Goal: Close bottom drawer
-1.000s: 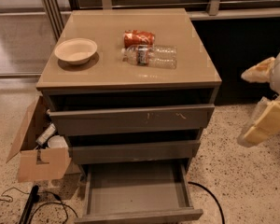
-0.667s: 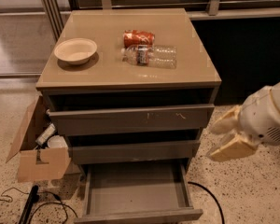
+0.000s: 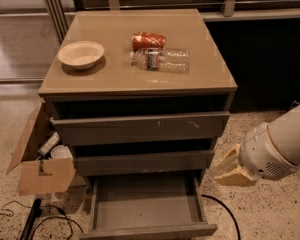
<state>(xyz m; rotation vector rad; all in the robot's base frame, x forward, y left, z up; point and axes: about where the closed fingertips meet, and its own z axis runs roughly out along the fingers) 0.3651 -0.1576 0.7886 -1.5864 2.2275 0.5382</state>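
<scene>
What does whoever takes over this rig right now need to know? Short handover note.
Gripper: low, right of the cabinet, roughly level with the middle drawer's lower edge, touching nothing.
Bottom drawer: pulled well out, tray empty.
Done: no contact with the drawer yet.
Left: bring the gripper to the drawer's front and push it in; probably mind the black cable on the floor.

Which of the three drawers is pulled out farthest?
The bottom drawer: pulled far out, grey tray exposed. The top drawer and middle drawer are only slightly open. The gripper hangs low, right of the cabinet.
</scene>
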